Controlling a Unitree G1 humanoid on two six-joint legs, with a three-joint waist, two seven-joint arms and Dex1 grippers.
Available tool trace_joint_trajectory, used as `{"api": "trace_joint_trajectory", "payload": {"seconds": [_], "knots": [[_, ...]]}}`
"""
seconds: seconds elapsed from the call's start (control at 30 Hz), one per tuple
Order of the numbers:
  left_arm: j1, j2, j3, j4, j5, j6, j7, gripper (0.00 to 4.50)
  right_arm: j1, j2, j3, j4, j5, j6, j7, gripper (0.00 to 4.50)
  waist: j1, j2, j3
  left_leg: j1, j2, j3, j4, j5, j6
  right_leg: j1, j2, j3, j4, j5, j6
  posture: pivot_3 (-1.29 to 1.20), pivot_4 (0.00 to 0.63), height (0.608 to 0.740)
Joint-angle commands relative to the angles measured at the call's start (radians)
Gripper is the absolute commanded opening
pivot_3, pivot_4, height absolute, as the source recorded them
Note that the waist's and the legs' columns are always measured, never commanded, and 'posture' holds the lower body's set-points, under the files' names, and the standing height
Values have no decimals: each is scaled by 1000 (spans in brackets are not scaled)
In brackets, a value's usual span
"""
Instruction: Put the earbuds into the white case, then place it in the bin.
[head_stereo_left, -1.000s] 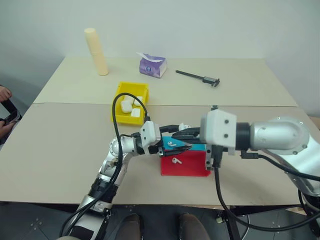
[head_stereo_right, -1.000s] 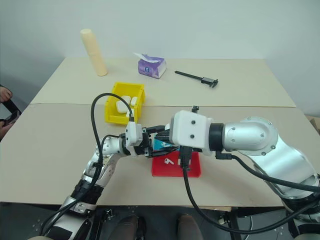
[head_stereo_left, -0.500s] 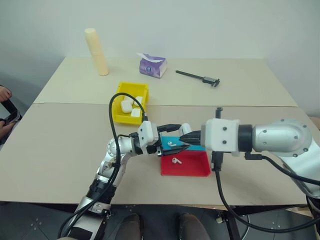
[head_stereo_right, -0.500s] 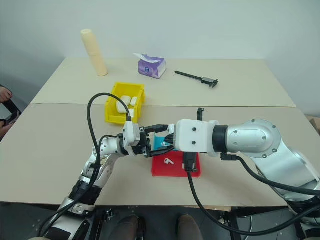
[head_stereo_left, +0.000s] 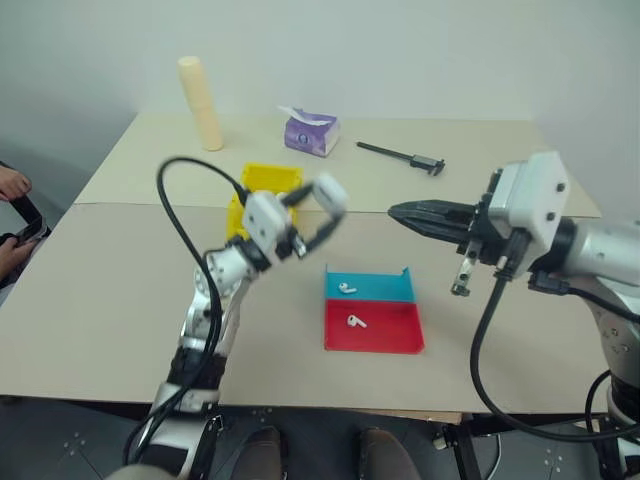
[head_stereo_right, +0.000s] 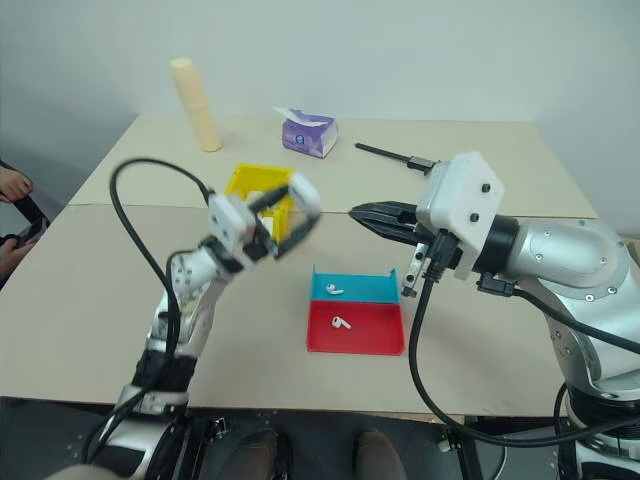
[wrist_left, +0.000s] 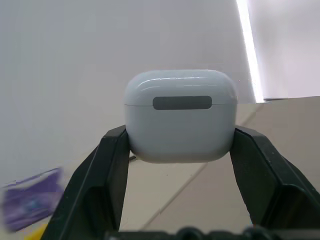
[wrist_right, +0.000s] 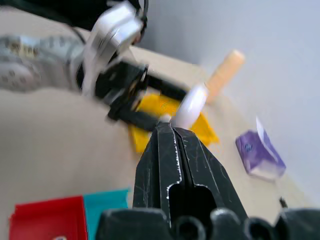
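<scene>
Left gripper (wrist_left: 181, 150) clamps the closed white case (wrist_left: 180, 116) between its two black fingers (wrist_left: 112, 170), raised above the table (head_stereo_left: 120, 290).

Its arm rises steeply from the table's near edge, the gripper angled up and toward the right, just before the bin (head_stereo_left: 268, 180), which holds other white cases. Right gripper (head_stereo_left: 396, 212) has its fingers pressed together on nothing, held level above the table and pointing at the left one, well apart from it. One of the earbuds (head_stereo_left: 345, 288) lies in the teal tray (head_stereo_left: 385, 290), the other (head_stereo_left: 354, 321) in the red tray (head_stereo_left: 385, 330) touching it. No writing can be read on the case. A second ago both grippers met low over the trays; since then the left has lifted the case up toward the bin and the right has drawn back to its own side.
</scene>
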Motion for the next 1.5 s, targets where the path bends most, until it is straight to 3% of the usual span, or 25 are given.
{"api": "trace_joint_trajectory", "payload": {"seconds": [0.03, 0.27, 0.43, 0.57, 0.73, 0.93, 1.1, 1.27, 1.5], "knots": [[-110, -1, 64, 108, 109, 92, 263, 2746, 44, 1, 12, 12, -54, -55, -18, 33, -1, 0, 0, 0, 0, 0, 0, 0, 0, 0, 0, 0, 0, 0, 0, 0, 150, 740], [-170, 40, 85, 334, 119, 72, 333, 2746, 210, -19, -3, -15, -93, -76, -8, 33, -2, 0, 0, -4, 0, 1, -1, 0, 1, -3, 0, 0, -4, 1, 1, 0, 150, 740], [-204, 69, 81, 449, 127, 43, 328, 4374, 220, -15, 9, -24, -105, -63, -27, 0, 3, 0, 0, -4, 0, 4, -1, 0, 0, -2, 0, -2, -4, 1, 1, 0, 150, 740], [-198, 82, 76, 439, 122, 31, 310, 4466, 218, -4, 33, -30, -116, -56, -41, 0, 2, 0, 0, -5, 0, 4, -1, 0, -1, -2, 0, -2, -4, 2, 1, 0, 150, 740], [-59, 120, 106, 189, -66, 59, 53, 4466, 203, -13, 71, 12, -138, -104, -2, 0, -4, 0, 0, -5, 0, 6, -1, 1, -2, -3, 0, -2, -4, 2, 1, 0, 150, 740], [267, 297, 154, -294, -275, 307, -144, 4466, 166, -57, 95, 127, -164, -260, 149, 0, -27, 1, 0, -3, 2, 4, -1, 2, -3, -2, 0, 0, -3, 2, 1, 0, 150, 740], [596, 471, 321, -651, -449, 456, -246, 4466, 142, -130, 64, 231, -149, -373, 300, 0, -24, 0, 0, 2, 2, 3, -1, 1, -2, 0, 0, 1, -3, 2, 1, 0, 150, 740], [872, 581, 518, -805, -528, 473, -384, 4466, 141, -184, 30, 333, -96, -470, 476, 0, -17, 0, 0, 3, 2, 3, -2, 1, -2, 2, -1, 0, -4, 1, 0, 0, 150, 740], [1044, 574, 645, -854, -531, 438, -439, 4466, 61, -168, 100, 448, -130, -551, 574, 0, -21, 0, 0, 12, 3, 3, -3, 0, -2, 11, -1, -1, -6, 0, -2, 0, 150, 740]]}}
